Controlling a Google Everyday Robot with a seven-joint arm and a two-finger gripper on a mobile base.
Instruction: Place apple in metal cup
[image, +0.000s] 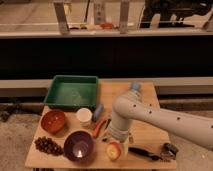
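The apple (114, 150) is a small yellow-orange fruit with a reddish blush, near the table's front edge at the middle. My gripper (118, 138) hangs straight down from the white arm (160, 120) and sits right over the apple, at its top. The metal cup (170, 150) is small, shiny and silver. It stands at the front right corner of the table, to the right of the apple and apart from it.
A green tray (71, 92) lies at the back left. In front of it are a brown bowl (53, 120), a white cup (84, 116), a purple bowl (79, 145) and grapes (48, 145). An orange carrot-like item (99, 127) lies left of the gripper. A black tool (144, 152) lies between apple and metal cup.
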